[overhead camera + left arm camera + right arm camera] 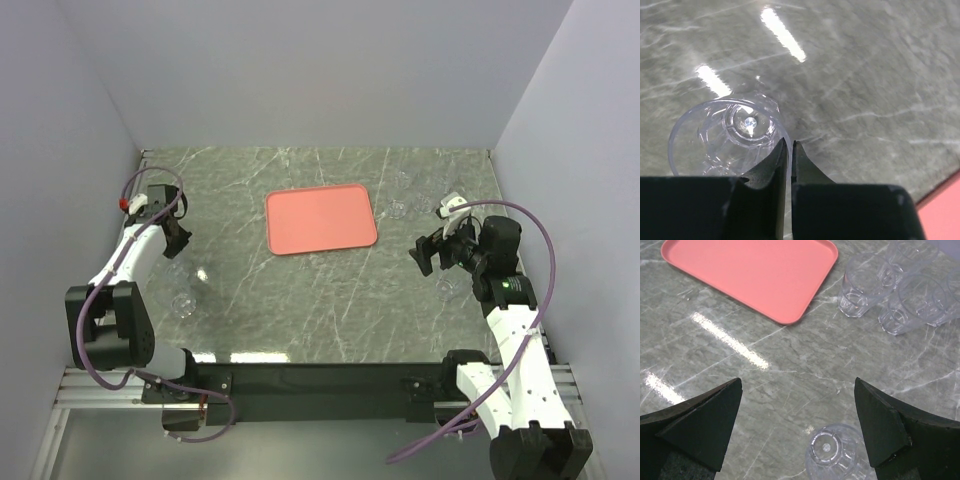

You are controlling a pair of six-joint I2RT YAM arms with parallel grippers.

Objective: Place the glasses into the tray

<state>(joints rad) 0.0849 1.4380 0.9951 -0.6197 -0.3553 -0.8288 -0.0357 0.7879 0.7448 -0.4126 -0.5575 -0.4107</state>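
While the left gripper [789,142] stands clenched to a thin slit, its fingers bite on the near wall of a clear glass [715,135]: one finger sits inside the rim and the other outside, and the rim runs into the slit between them. That glass stands upright on the grey marble table [865,75], mouth up, at the left side and well apart from the tray [320,220]. Only a pink corner of the tray shows at the lower right edge of the left wrist view. Seen from above, two more glasses [184,302] show faintly on the table near the left arm.

The right gripper [797,385] hangs released, jaws spread wide with nothing between them, above bare marble. A lone glass [832,450] stands upright just below and between its fingertips, untouched. Farther out, four glasses [860,290] cluster close together beside the tray's right end, near its rim but on the table. The tray lies flat in the middle of the table, salmon pink, with no glass in it.
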